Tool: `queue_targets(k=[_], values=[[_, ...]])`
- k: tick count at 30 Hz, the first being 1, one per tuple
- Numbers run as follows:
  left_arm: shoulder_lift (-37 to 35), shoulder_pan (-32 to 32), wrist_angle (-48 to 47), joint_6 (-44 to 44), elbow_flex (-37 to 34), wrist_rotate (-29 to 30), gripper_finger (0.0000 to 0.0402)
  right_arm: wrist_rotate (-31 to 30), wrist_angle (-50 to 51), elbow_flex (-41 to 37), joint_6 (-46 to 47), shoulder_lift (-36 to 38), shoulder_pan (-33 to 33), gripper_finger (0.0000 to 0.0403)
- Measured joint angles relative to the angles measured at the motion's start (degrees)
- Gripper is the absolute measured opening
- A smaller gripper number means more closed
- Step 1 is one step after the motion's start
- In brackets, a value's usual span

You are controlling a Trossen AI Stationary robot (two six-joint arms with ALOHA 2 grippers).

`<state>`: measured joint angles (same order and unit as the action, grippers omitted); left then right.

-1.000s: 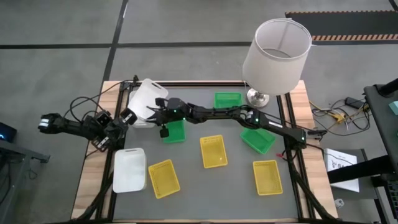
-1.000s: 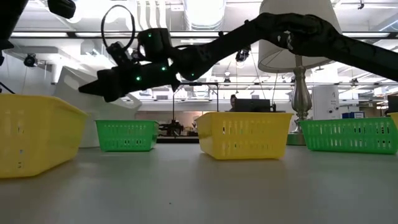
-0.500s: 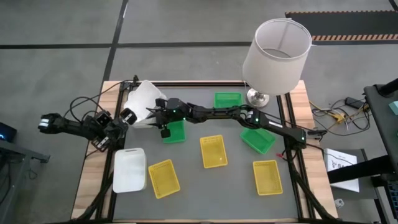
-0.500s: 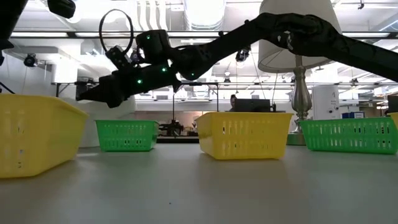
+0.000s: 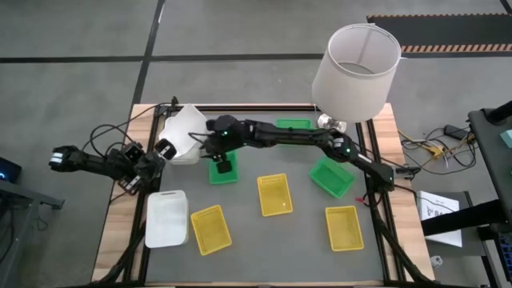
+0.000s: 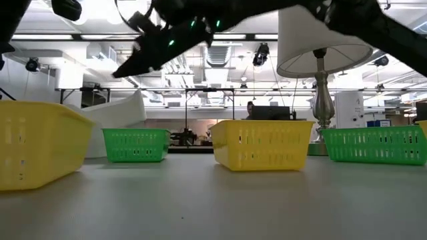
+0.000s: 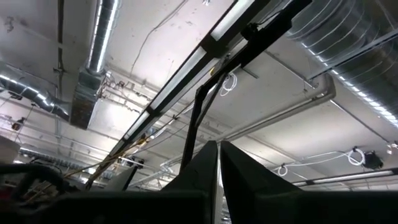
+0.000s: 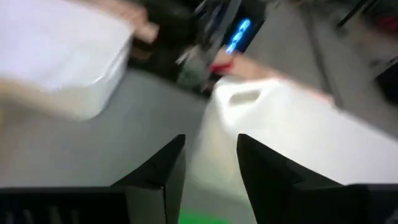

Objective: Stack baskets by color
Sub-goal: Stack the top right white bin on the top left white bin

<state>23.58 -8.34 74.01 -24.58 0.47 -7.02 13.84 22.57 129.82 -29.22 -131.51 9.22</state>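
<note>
My right gripper (image 5: 201, 145) (image 8: 211, 174) hangs open above the table's far left, pointing slantwise down at a white basket (image 5: 182, 134) (image 8: 292, 137) without touching it. That basket sits tilted, one edge raised (image 6: 123, 108), beside my left gripper (image 5: 165, 149) (image 7: 219, 163), which is shut and points up; whether it leans on it I cannot tell. A second white basket (image 5: 166, 218) lies flat at the near left. Three green baskets (image 5: 225, 169) (image 5: 293, 126) (image 5: 331, 178) and three yellow baskets (image 5: 210, 230) (image 5: 274, 194) (image 5: 344, 227) stand singly on the grey mat.
A lamp with a large white shade (image 5: 355, 74) stands at the far right corner, its foot (image 5: 330, 122) next to a green basket. Cables run off the table's left side (image 5: 104, 132). The mat between the baskets lies bare in the middle (image 5: 248, 216).
My right gripper has opened and let go of the tilted white basket, then risen and tipped up, drawing slightly back from it. The basket has settled a little toward the table's left edge and lies slanted.
</note>
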Motion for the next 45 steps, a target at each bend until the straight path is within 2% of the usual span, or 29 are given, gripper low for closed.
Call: queue_targets(k=[3,5,8,10,14,16,18,23,27,29,33,39,45], values=[[1.0,0.0,-2.6,0.0,0.4,2.0,0.0003,0.0,12.5,-0.5,-0.5,4.8,-1.3,0.0118],[2.1,0.0,-7.4,0.4,1.8,6.5,0.0001,0.1,18.3,-2.2,-0.7,8.4,-2.6,0.0106],[4.3,0.0,-16.5,2.3,5.3,16.2,0.0001,0.1,20.7,-8.2,-0.4,14.0,-5.3,0.0088],[6.2,0.0,-22.5,2.5,8.4,19.8,0.0001,0.1,20.1,-14.5,-0.1,17.7,-7.6,0.0078],[9.0,0.0,-32.0,2.4,15.2,16.7,0.0,-0.1,12.5,-30.6,2.8,26.8,-12.5,0.0063],[10.6,0.0,-38.9,1.8,18.9,14.5,0.0,-1.1,7.5,-38.5,4.3,31.6,-14.7,0.0059],[12.8,0.0,-47.2,-0.2,22.9,14.7,0.0,-3.5,2.9,-45.8,5.6,35.8,-16.6,0.0059],[18.0,0.1,-76.6,-0.5,36.2,18.5,0.0,-9.8,-9.0,-59.8,7.9,44.7,-19.7,0.0061],[23.6,0.6,-109.2,0.6,49.9,21.0,0.0,-10.0,-16.2,-67.8,9.0,50.4,-20.4,0.0061],[27.3,0.6,-125.8,6.7,56.5,23.3,0.0,-10.0,-18.8,-71.1,9.2,52.7,-20.4,0.0061],[35.2,0.8,-148.2,10.2,63.8,30.5,0.0,-9.5,-24.5,-76.2,9.3,56.6,-20.5,0.0061],[45.9,2.5,-163.8,15.6,63.6,34.5,0.0,-9.4,-27.6,-80.4,8.6,59.2,-20.5,0.0061],[49.3,4.5,-163.2,23.5,61.4,32.5,0.0007,-9.4,-27.3,-81.2,7.8,59.4,-20.5,0.0061]])
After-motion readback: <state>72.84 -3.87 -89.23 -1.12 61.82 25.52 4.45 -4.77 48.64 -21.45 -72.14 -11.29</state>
